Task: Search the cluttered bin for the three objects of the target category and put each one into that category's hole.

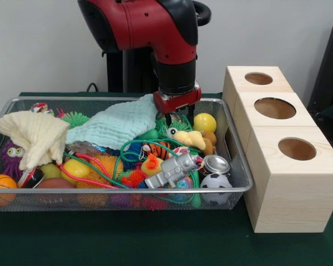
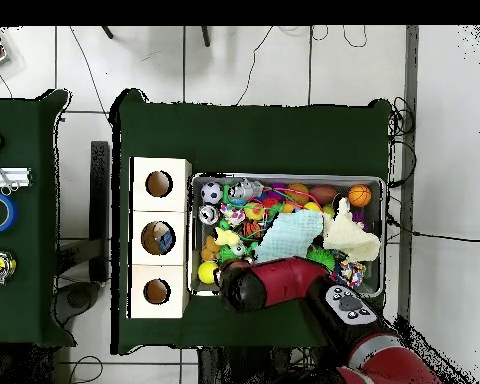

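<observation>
We've got the arm (image 1: 155,33) reaching down into the wire bin (image 1: 241,183), with the gripper (image 1: 178,117) low over the clutter near the bin's back edge, toward the end next to the wooden box (image 1: 288,188). Its fingers are poking down right by the mint cloth (image 1: 119,124) and a yellow plush (image 1: 190,137), and we can tell they're spread, but we honestly can't tell if they're pinching anything, the toys hide the tips. A yellow ball (image 1: 205,122) sits just beside the gripper in that back corner. Along the bin's front edge we see a grey robot toy (image 1: 172,170), a tin can (image 1: 215,164) and a little soccer ball (image 1: 215,181); a cream cloth (image 1: 36,136) is heaped at the opposite end, with a small basketball (image 1: 1,185) in the front corner there. The box has three round holes on top, and from overhead the middle hole (image 2: 158,238) has something bluish in it; the other two look bare.
</observation>
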